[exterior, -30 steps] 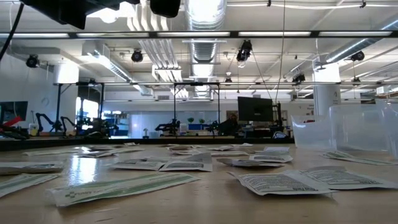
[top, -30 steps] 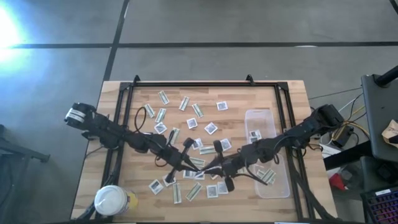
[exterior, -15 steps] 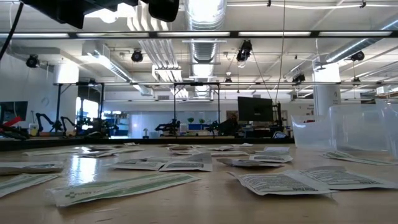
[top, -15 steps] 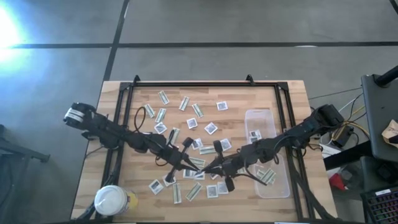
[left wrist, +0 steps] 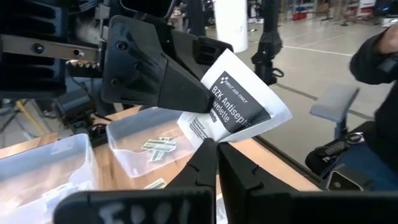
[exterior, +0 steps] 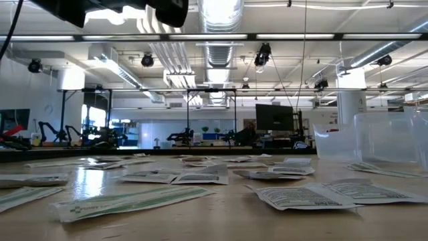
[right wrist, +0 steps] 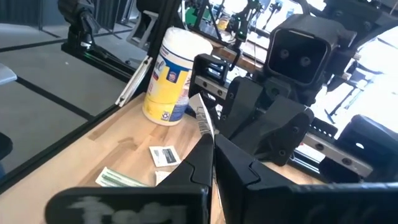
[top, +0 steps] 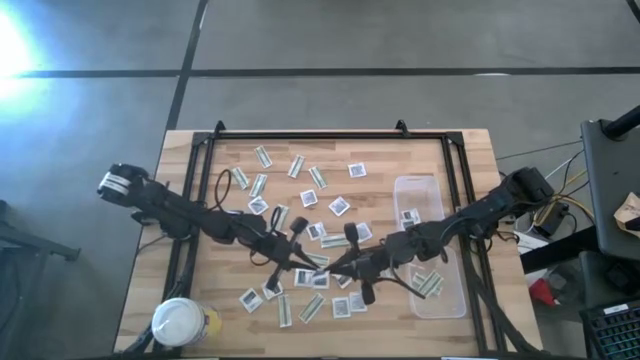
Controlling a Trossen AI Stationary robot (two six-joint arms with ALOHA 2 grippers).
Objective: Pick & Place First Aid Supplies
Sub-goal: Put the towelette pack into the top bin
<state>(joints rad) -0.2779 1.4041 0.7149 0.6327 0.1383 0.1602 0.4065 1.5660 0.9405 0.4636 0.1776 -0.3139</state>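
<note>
A square white packet with dark print point(left wrist: 244, 93) hangs in the air over the middle of the table, and both grippers are shut on it. My left gripper point(top: 316, 264) comes from the table's left, my right gripper point(top: 334, 268) from the right, and their tips meet. The right wrist view shows the packet edge-on point(right wrist: 204, 119). Many more first aid supplies, white squares and green-and-white strips point(top: 300, 165), lie flat on the wooden table point(top: 460, 150). In the low view they spread across the tabletop point(exterior: 301, 195), and only dark parts of the arms point(exterior: 120, 8) show at the top. My left gripper pinches the packet's lower corner point(left wrist: 216, 138) between its two fingers, coming level from the table's left. The packet stands up above the fingertips, lifted clear of the table. My right gripper pinches the packet's side edge point(left wrist: 210, 102) between its two fingers, coming nearly level from the table's right. In its own wrist view the packet's edge point(right wrist: 205, 127) rises just past its fingertips.
A clear plastic tub point(top: 430, 245) holding a few packets stands at the table's right. A round white-lidded jar point(top: 180, 322) stands at the near left corner. A black frame point(top: 330, 135) runs around the work area. A person's sleeve point(left wrist: 380, 53) shows beyond the table.
My left arm has shifted and its gripper has turned a little in place. Both grippers stay tip to tip over the table's middle.
</note>
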